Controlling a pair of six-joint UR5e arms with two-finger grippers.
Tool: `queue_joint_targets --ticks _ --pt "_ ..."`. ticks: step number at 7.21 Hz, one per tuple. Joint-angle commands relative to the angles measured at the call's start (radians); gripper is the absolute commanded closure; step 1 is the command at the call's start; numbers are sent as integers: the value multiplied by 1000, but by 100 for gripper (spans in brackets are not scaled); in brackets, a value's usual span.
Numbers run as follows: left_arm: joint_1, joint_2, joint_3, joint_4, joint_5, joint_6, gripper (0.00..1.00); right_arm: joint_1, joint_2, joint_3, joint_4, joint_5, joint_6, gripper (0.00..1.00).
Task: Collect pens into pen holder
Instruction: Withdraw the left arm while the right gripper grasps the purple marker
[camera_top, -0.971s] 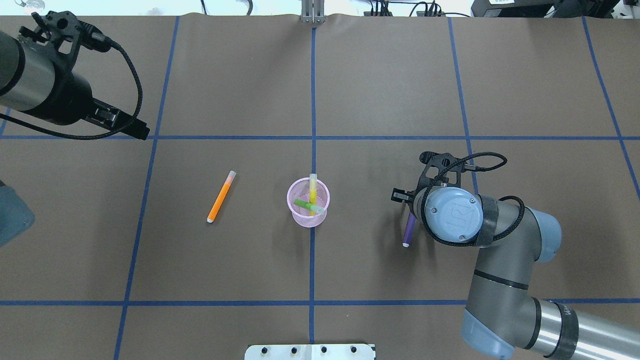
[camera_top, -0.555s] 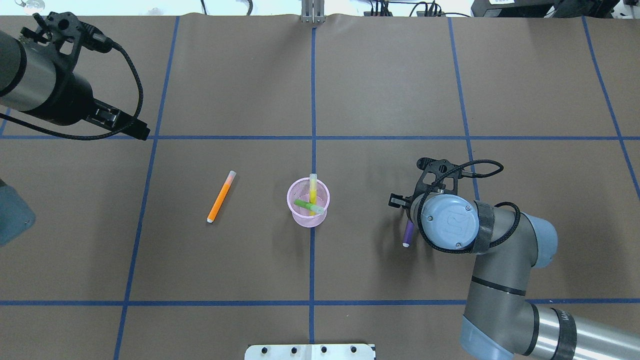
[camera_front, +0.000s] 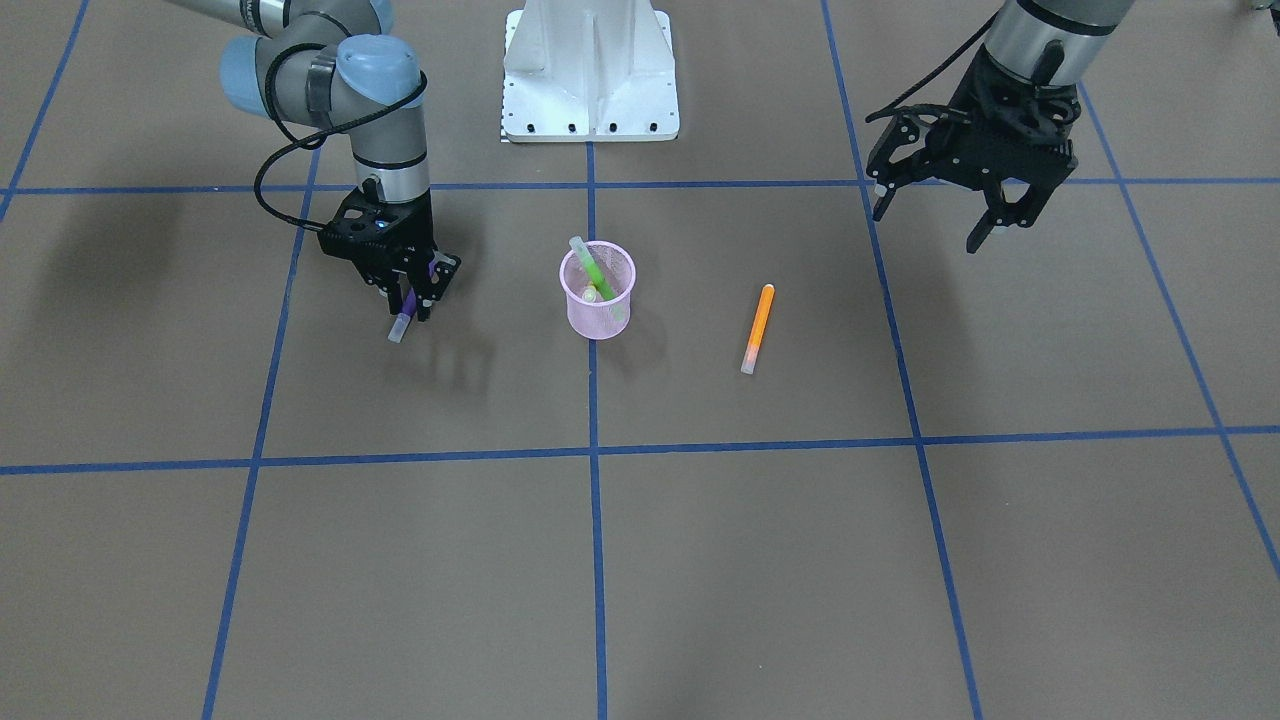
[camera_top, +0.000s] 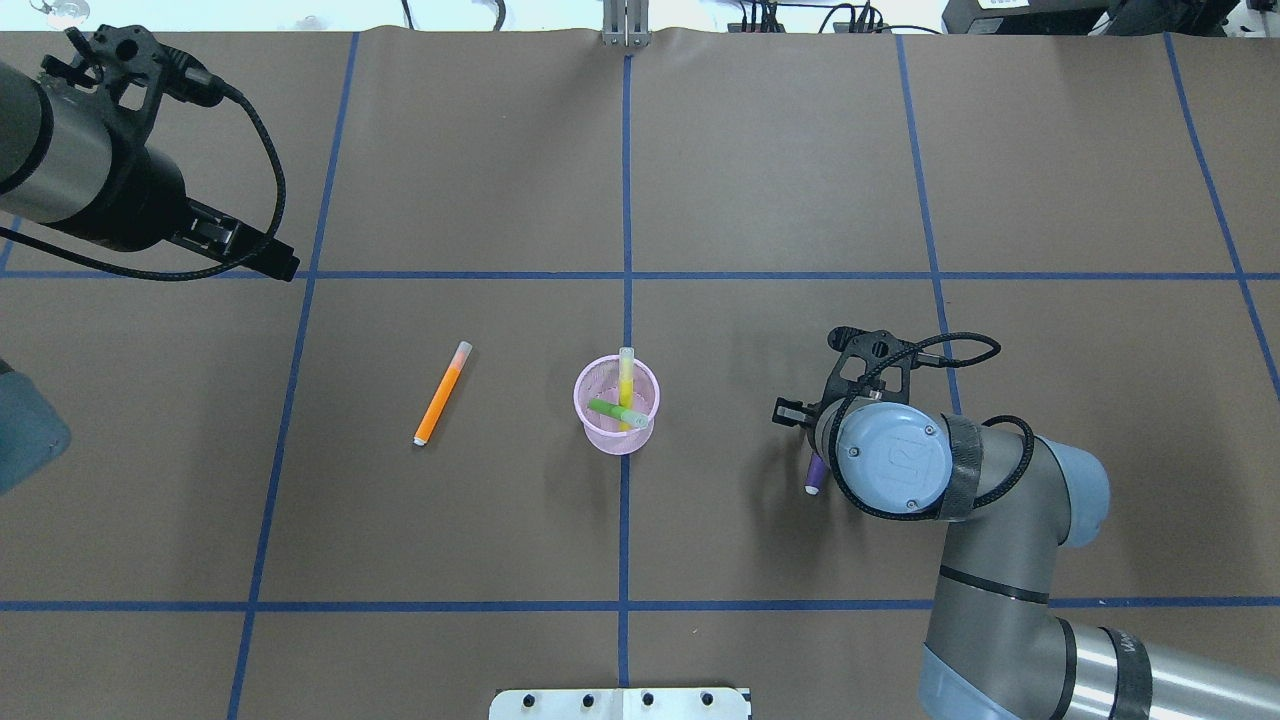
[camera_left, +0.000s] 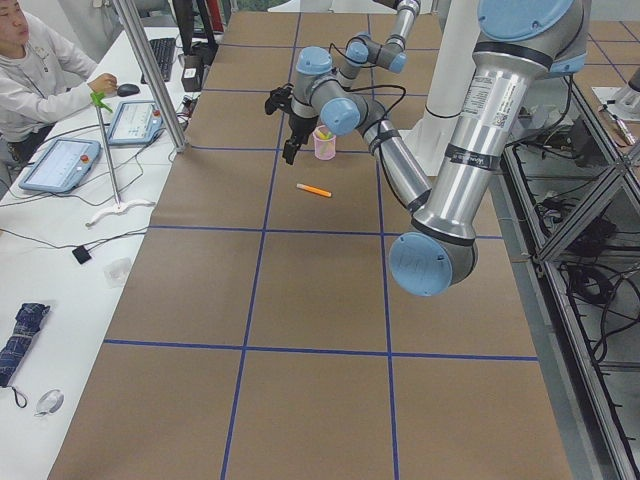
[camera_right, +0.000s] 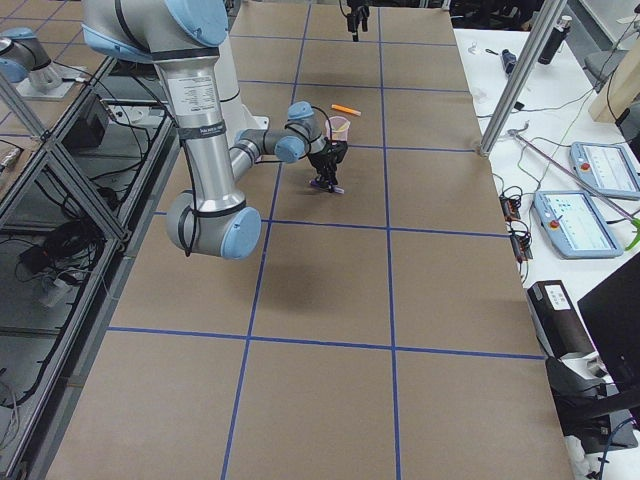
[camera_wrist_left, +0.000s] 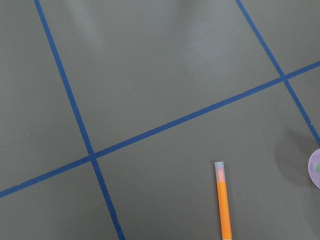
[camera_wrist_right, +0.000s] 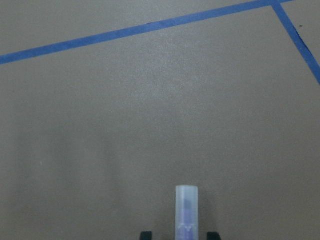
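The pink mesh pen holder (camera_top: 617, 405) stands at the table's middle and also shows in the front view (camera_front: 597, 290). A green pen (camera_top: 612, 409) and a yellow pen (camera_top: 626, 375) lean inside it. The orange pen (camera_top: 442, 394) lies flat on the table to its left, also in the left wrist view (camera_wrist_left: 223, 200). My right gripper (camera_front: 408, 300) is closing on the purple pen (camera_front: 402, 320), whose pale cap end sticks out forward (camera_wrist_right: 187, 212). The wrist hides most of the pen from overhead (camera_top: 815, 474). My left gripper (camera_front: 935, 215) is open, empty, and high at the far left.
The table is covered in brown paper with a grid of blue tape lines (camera_top: 626, 200). The robot's white base plate (camera_top: 620, 702) sits at the near edge. An operator (camera_left: 40, 70) sits at a side desk beyond the table.
My right wrist has shifted toward the robot and slightly left, covering more of the purple pen. The left arm has hardly moved. The orange pen and holder are unmoved.
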Motion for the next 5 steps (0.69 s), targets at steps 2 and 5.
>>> queue_joint_targets --ticks 2,5 --pt "0 0 0 0 0 0 0 0 7 6 -6 2 9 100" --pt "3 0 3 0 0 0 0 49 61 35 0 -127 -77 100"
